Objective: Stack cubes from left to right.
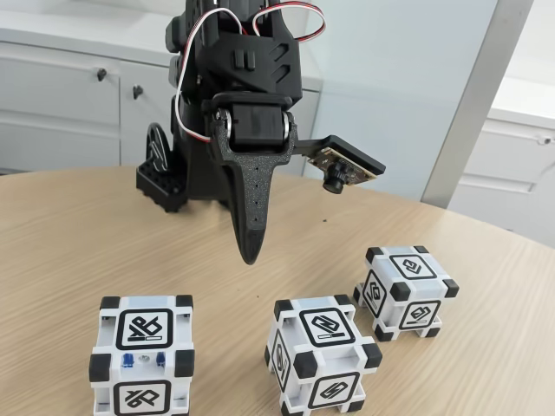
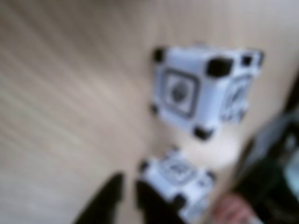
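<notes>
The black gripper (image 1: pixel 250 251) hangs above the pale wooden table (image 1: pixel 61 251), its tip pointing down at a slant and holding nothing, and in the fixed view the fingers come together into a single point, so the jaws look closed, with no cube between them. Below it three cubes sit on the tabletop, each apart from the others, none stacked. The left cube (image 1: pixel 143 357) stands nearest the camera at the lower left (blue bits show through its front face), the middle cube (image 1: pixel 323 354) sits just right of the spot under the gripper tip, and the right cube (image 1: pixel 406 291) lies farther back and to the right. A small camera (image 1: pixel 336 170) juts out on a bracket beside the gripper, and red and white wires (image 1: pixel 217 26) loop over the arm (image 1: pixel 238 78). Behind the table, white cabinets (image 1: pixel 61 95) with dark knobs. Over to the wrist view, and it is badly blurred: two dark fingers (image 2: pixel 108 200) rise from the bottom edge with a thin gap between them, one cube (image 2: pixel 180 179) sits just beside them, and a second cube (image 2: pixel 203 91) is farther up the frame. Which of the three those two are, I cannot tell.
</notes>
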Robot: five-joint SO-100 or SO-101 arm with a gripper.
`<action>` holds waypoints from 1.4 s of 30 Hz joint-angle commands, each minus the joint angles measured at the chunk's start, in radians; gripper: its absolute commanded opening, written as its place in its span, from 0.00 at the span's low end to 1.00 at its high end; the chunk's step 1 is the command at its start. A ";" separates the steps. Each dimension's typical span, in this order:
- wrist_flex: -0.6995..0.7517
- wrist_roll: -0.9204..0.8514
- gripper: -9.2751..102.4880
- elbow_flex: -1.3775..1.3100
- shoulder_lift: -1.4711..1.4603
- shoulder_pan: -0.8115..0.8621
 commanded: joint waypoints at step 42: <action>-0.002 -0.092 0.08 -0.029 0.049 -0.009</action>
